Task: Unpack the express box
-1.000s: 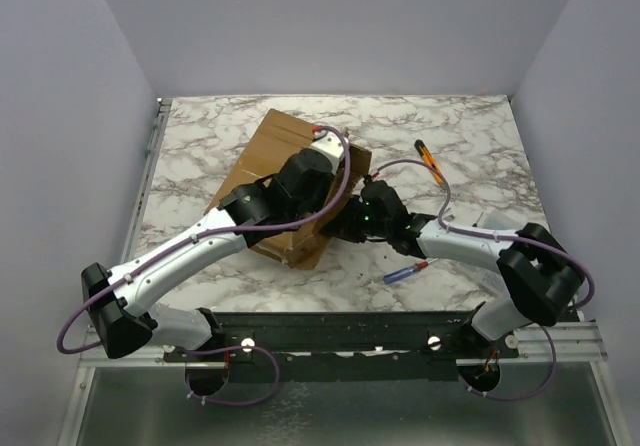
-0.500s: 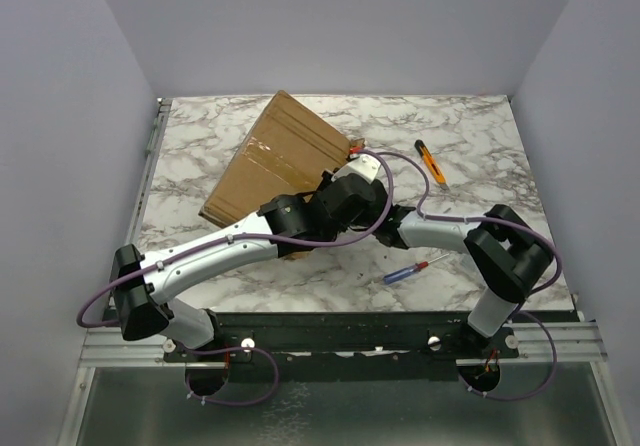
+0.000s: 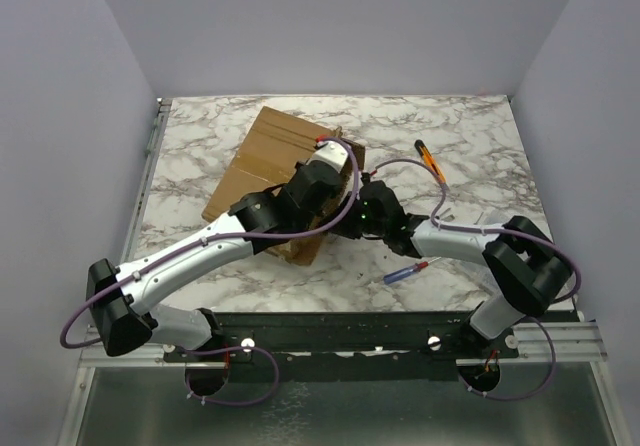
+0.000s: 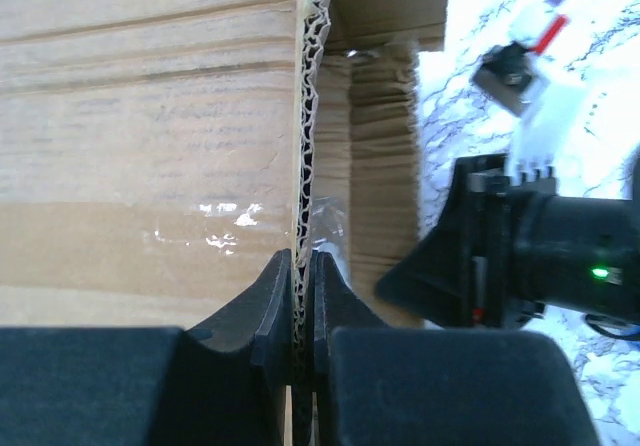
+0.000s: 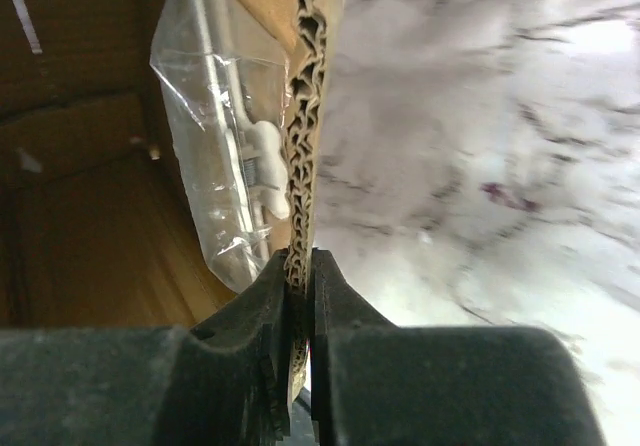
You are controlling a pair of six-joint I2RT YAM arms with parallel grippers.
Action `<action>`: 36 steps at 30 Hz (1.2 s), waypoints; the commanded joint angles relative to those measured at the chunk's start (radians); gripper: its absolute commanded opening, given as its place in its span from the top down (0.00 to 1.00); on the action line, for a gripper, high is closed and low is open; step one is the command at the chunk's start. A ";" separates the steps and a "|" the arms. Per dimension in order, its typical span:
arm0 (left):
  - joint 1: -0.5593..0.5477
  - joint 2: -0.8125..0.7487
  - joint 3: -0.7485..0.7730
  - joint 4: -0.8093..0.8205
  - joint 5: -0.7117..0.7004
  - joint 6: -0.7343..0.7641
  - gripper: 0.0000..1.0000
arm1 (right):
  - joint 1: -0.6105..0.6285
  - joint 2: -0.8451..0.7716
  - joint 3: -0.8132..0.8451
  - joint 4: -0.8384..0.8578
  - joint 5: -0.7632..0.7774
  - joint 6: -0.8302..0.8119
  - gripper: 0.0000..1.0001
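Note:
The brown express box (image 3: 262,166) lies tilted on the marble table, left of centre. My left gripper (image 3: 330,156) is shut on a corrugated edge of the box (image 4: 308,166) at its right end; the jaws pinch the cardboard in the left wrist view (image 4: 302,266). My right gripper (image 3: 352,224) is shut on another corrugated box flap (image 5: 310,116) at the box's near right corner, jaws clamped on it (image 5: 300,266). A clear plastic bag with a white part (image 5: 235,146) shows inside the open box.
An orange and black pen-like tool (image 3: 430,161) lies at the back right. A screwdriver with a blue and red handle (image 3: 405,271) lies near the front right. A clear plastic case (image 3: 495,221) sits beside the right arm.
The box was lifted and tipped up toward the back half a second ago; it has come back down, with both grippers still clamped at its right end.

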 commanded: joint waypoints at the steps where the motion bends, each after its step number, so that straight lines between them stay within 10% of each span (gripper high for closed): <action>1: 0.094 -0.088 -0.132 0.246 0.267 -0.063 1.00 | -0.006 -0.072 -0.062 -0.142 0.177 -0.087 0.86; 11: 0.165 -0.096 -0.237 0.351 0.419 -0.162 1.00 | -0.006 -0.300 0.014 -0.542 0.360 -0.285 0.37; 17: 0.165 -0.094 -0.223 0.373 0.444 -0.177 1.00 | 0.000 -0.391 0.022 -0.475 0.267 -0.269 0.39; 22: 0.167 -0.089 -0.198 0.374 0.468 -0.192 1.00 | 0.000 -0.263 0.045 -0.334 0.146 -0.154 0.68; 36: 0.167 -0.063 -0.166 0.373 0.501 -0.218 1.00 | 0.000 -0.052 0.075 -0.290 0.174 -0.067 0.63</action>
